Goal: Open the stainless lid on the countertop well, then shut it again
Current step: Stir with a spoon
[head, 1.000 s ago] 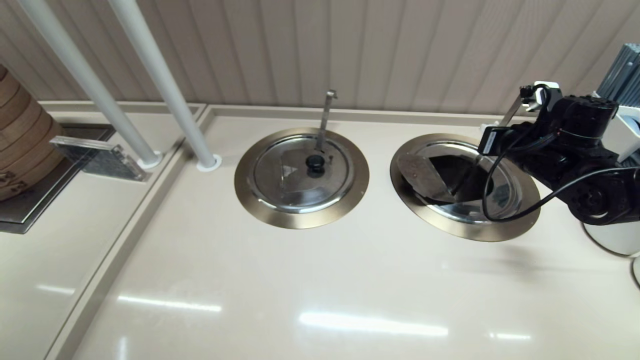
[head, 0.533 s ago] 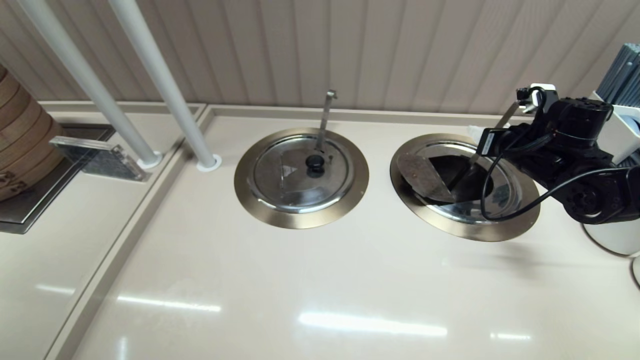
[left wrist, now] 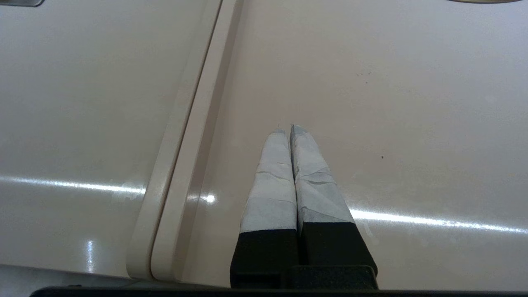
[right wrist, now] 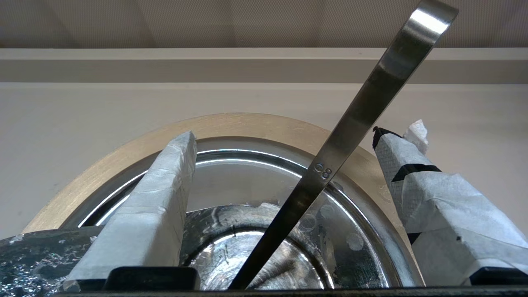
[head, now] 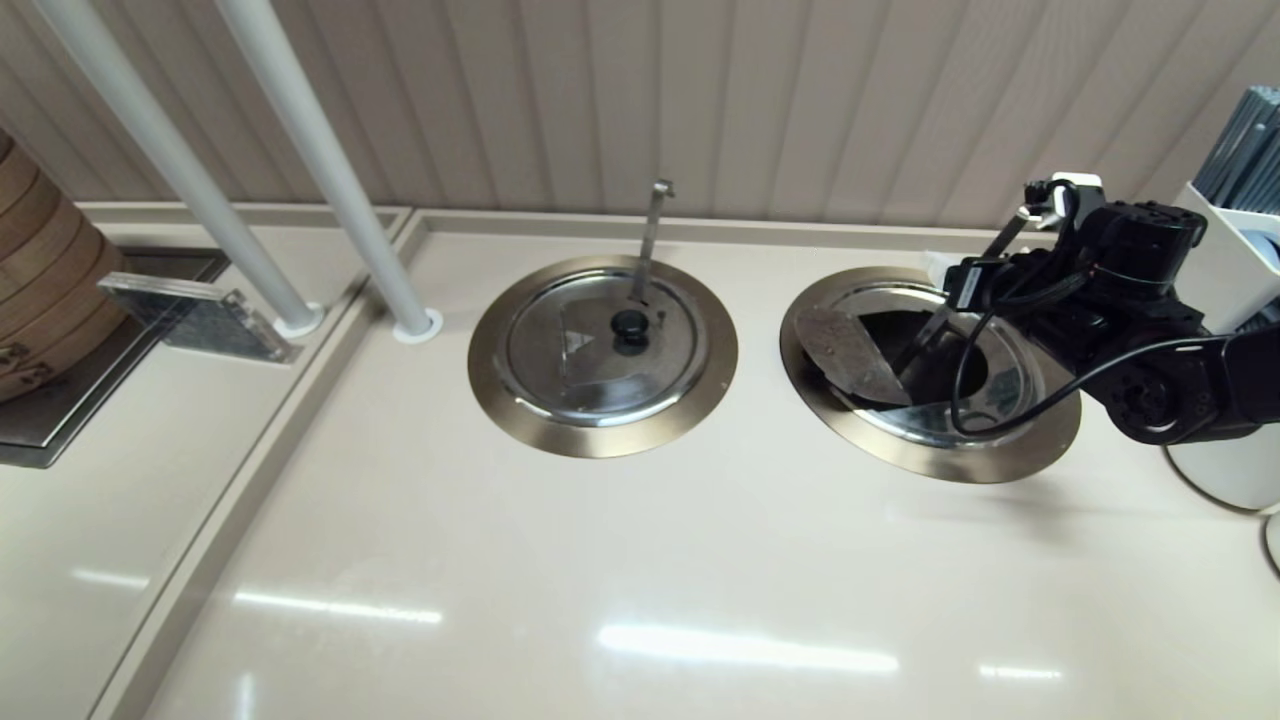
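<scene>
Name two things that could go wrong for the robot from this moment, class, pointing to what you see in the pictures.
1. The right gripper is open with the leaning handle between its fingers; moving sideways could knock the handle.
2. The flap of the lid is folded back, leaving the well open; no black knob is visible on this lid, so regrasping to close may miss.
The left gripper is parked, shut, over the counter.
</scene>
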